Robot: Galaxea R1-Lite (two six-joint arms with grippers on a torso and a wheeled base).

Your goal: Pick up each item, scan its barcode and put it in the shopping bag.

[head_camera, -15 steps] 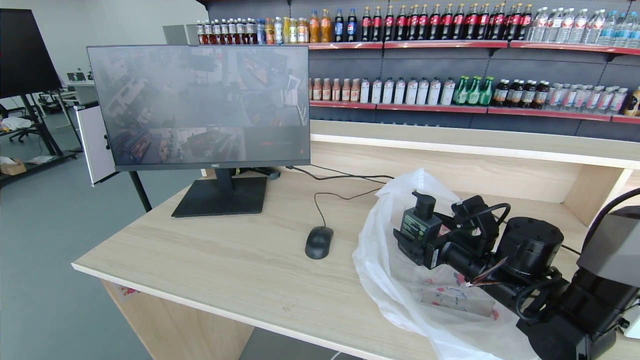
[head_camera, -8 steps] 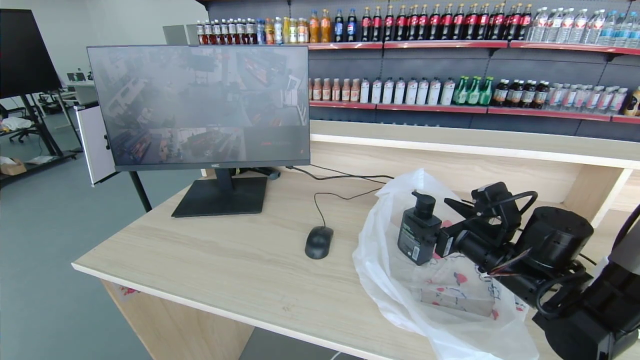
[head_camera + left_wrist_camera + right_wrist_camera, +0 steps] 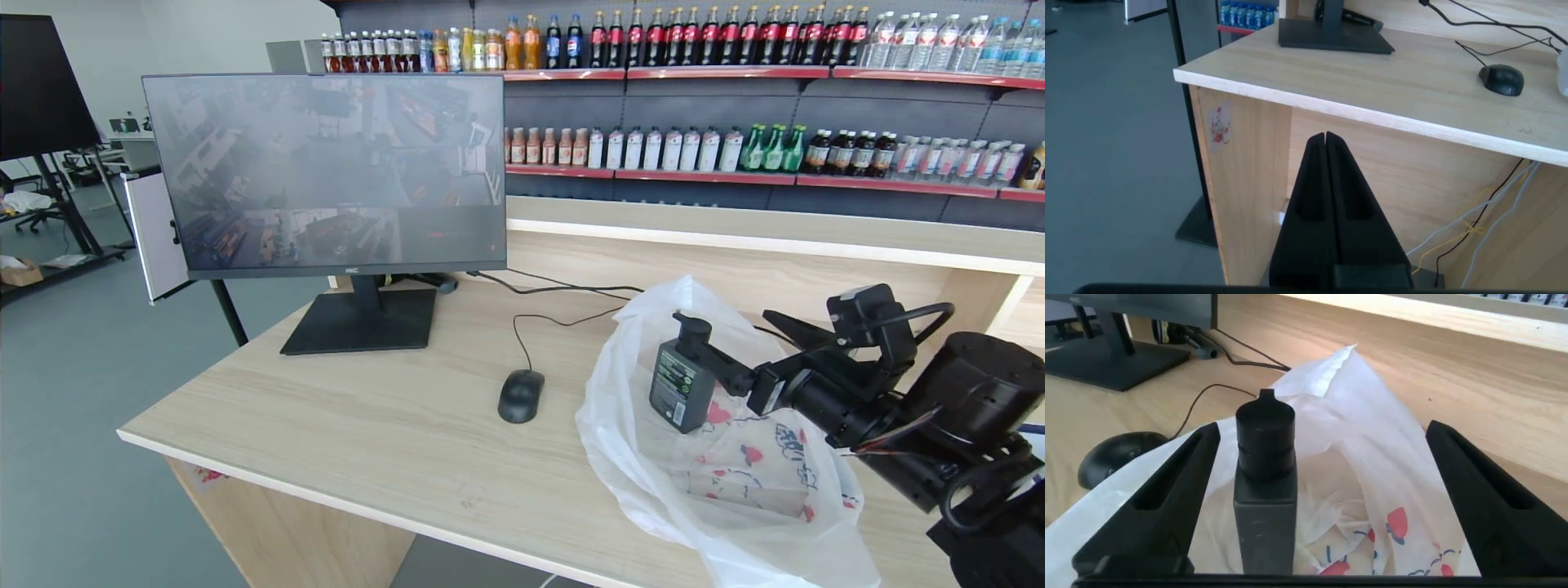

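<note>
Right hand wide and empty, dark bottle upright in the shopping bag at the table's right, just left of its fingertips; left hand closed, well apart.

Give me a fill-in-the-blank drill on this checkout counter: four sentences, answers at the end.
The dark bottle stands upright inside the white plastic ____.
The fingers of the right gripper are ____, one on each side of the bottle.
On the table, a black ____ lies between the stand of the monitor and the bag.
The fingers of the left gripper are pressed together, so it is ____.
Missing words: bag; open; mouse; shut.
</note>
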